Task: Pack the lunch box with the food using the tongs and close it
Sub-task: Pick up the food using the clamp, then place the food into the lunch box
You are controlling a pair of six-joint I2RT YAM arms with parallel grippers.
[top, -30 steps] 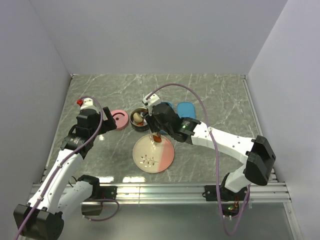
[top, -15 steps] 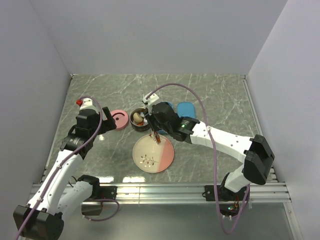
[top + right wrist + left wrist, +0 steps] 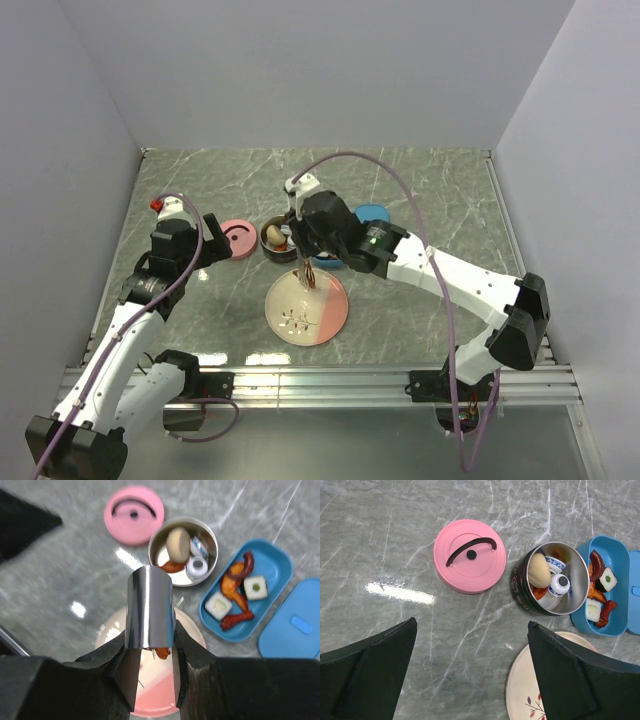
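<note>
My right gripper (image 3: 157,661) is shut on the silver tongs (image 3: 150,607), which point down over the pink-and-cream plate (image 3: 325,315). An orange shrimp piece (image 3: 163,653) is pinched in the tong tips just above the plate. The blue lunch box (image 3: 272,565) lies behind and slightly right of the plate with sushi squares, shrimp and red sausages in it. Its blue lid (image 3: 295,625) lies beside it. A steel bowl (image 3: 522,587) holds a beige bun (image 3: 538,570) and other pieces. My left gripper (image 3: 470,680) hangs open and empty over the table, left of the plate.
A round pink lid (image 3: 469,555) with a black handle lies left of the steel bowl. In the top view my right arm (image 3: 420,265) hides most of the lunch box. Grey walls close in the marble table on three sides.
My right gripper has squeezed the tongs narrower on the orange piece, and its wrist has moved slightly back over the plate's far edge. The left arm has stayed still.
</note>
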